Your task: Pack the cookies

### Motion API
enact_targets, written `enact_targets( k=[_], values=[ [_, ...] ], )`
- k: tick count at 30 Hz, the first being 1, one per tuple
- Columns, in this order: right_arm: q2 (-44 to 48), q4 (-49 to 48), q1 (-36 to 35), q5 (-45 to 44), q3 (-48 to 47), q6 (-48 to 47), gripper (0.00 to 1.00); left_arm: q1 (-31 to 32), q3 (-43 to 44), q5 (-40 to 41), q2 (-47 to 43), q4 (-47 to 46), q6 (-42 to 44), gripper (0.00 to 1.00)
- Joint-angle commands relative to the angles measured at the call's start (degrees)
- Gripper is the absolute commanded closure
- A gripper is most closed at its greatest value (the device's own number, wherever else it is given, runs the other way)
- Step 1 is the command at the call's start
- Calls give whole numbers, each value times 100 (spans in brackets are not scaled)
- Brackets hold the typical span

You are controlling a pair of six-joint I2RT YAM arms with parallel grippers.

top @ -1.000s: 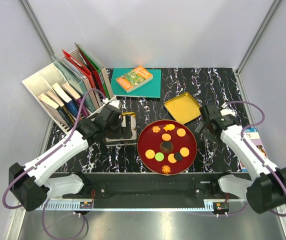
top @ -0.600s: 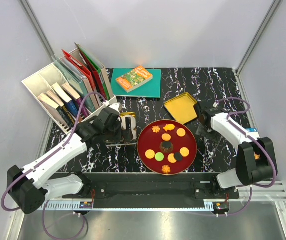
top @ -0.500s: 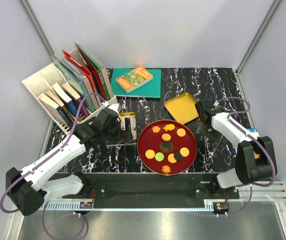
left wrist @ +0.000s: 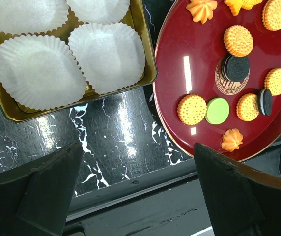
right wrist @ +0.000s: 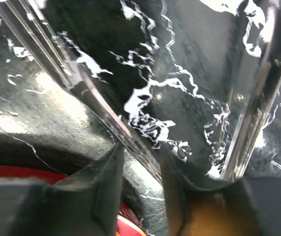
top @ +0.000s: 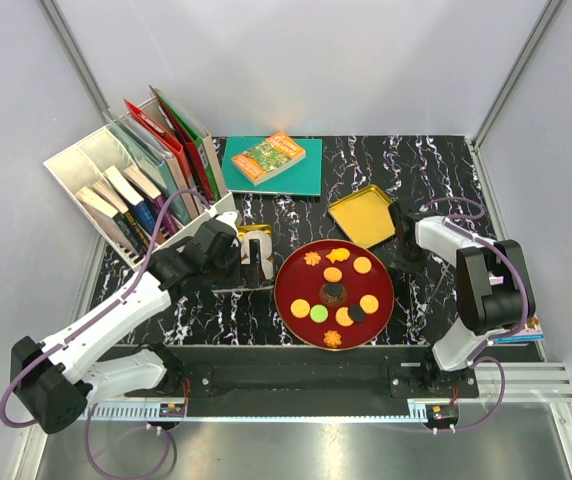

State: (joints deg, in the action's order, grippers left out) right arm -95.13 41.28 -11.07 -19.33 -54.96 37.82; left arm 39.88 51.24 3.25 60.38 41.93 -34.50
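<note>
The cookies [top: 334,275] lie spread on the red round plate [top: 284,285]: round orange, green and dark ones, plus orange flower shapes. The left wrist view shows the cookies [left wrist: 238,40] on that plate [left wrist: 180,49] beside the gold tin [left wrist: 149,73] with white paper cups. My left gripper [top: 256,258] hovers open over the tin's near corner, and the left gripper [left wrist: 138,147] holds nothing. My right gripper [top: 403,250] is low at the plate's right edge. The right gripper [right wrist: 140,150] is closing around one arm of the clear plastic tongs [right wrist: 81,78].
A gold tin lid [top: 364,215] lies behind the plate, just left of the right gripper. A white file rack [top: 116,190] with books stands at the back left. A green book [top: 276,165] lies at the back middle.
The right arm folded in toward the plate's right edge and its jaws narrowed from wide open around an arm of the clear plastic tongs. The left arm shifted slightly and stayed open.
</note>
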Motion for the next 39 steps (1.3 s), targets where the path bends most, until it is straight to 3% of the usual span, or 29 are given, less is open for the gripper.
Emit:
enact_targets(
  k=[1, 4, 7, 15, 25, 29, 30, 34, 35, 39],
  values=[
    [-330, -181, 114, 167, -137, -47, 81, -15, 61, -35, -17, -124, 93, 1],
    [-515, -138, 175, 210, -304, -82, 93, -6, 87, -17, 53, -124, 110, 1],
    [-690, -50, 228, 176, -497, -117, 98, -15, 114, 18, 105, -98, 119, 1],
    [-1146, 284, 833, -44, -1516, -521, 100, -6, 96, 89, 193, -106, 145, 1],
    [-3053, 1530, 1318, -281, -5037, -1048, 100, -15, 175, 115, 404, -106, 260, 1],
    [-3853, 1892, 1441, -203, -6025, -1084, 100, -15, 175, 168, 378, -63, 295, 1],
    [-3933, 1945, 1450, -176, -6157, -1084, 97, -15, 175, 185, 378, -62, 321, 1],
    [-4083, 2069, 1459, -36, -6413, -1040, 61, -15, 202, 229, 343, -54, 383, 1],
    [-4049, 2077, 1459, -27, -6405, -1014, 46, -15, 193, 229, 352, -62, 391, 1],
    [-3707, 1955, 1459, 35, -6186, -856, 22, -24, 211, 185, 439, -98, 435, 1]
  ],
)
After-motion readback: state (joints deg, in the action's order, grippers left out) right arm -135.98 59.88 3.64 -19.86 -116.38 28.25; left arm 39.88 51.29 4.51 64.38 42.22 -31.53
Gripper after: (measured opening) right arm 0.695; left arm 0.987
